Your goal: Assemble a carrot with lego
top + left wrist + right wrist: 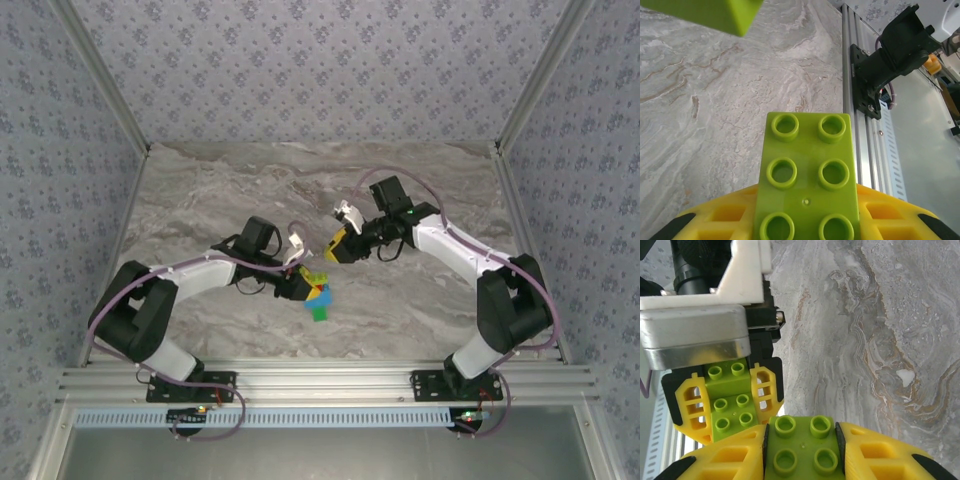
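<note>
Your left gripper (pixel 298 284) clamps the carrot (pixel 318 297); your right gripper (pixel 337 248) clamps a lime brick (pixel 800 447). Off-axis contact may skew the press and pry either piece loose.

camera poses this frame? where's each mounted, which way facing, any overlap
Top external: above and behind the bases, looking down on the table; left arm and right arm show.
Left wrist: looks along the left claw over its long lime brick toward the rail.
Right wrist: looks along the right claw and its square lime brick, facing the left claw.
Shared: both wrist views show the long lime brick.
</note>
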Available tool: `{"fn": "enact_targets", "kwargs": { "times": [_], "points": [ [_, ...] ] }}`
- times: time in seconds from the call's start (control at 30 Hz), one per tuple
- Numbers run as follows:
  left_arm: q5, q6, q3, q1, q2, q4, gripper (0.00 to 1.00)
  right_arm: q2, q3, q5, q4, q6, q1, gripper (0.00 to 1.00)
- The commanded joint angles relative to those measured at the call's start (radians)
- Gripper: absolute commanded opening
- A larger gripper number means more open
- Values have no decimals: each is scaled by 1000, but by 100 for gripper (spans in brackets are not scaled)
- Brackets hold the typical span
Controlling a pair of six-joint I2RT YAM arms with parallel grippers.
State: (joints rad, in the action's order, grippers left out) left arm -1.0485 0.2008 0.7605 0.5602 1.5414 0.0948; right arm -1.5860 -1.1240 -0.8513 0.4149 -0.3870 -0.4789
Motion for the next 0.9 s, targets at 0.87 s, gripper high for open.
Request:
{"fn": "enact_targets", "kwargs": {
  "times": [0.87],
  "points": [
    [-121, 39, 67, -7, 4, 16, 34, 80, 251, -309, -516, 312, 42, 35]
  ]
}}
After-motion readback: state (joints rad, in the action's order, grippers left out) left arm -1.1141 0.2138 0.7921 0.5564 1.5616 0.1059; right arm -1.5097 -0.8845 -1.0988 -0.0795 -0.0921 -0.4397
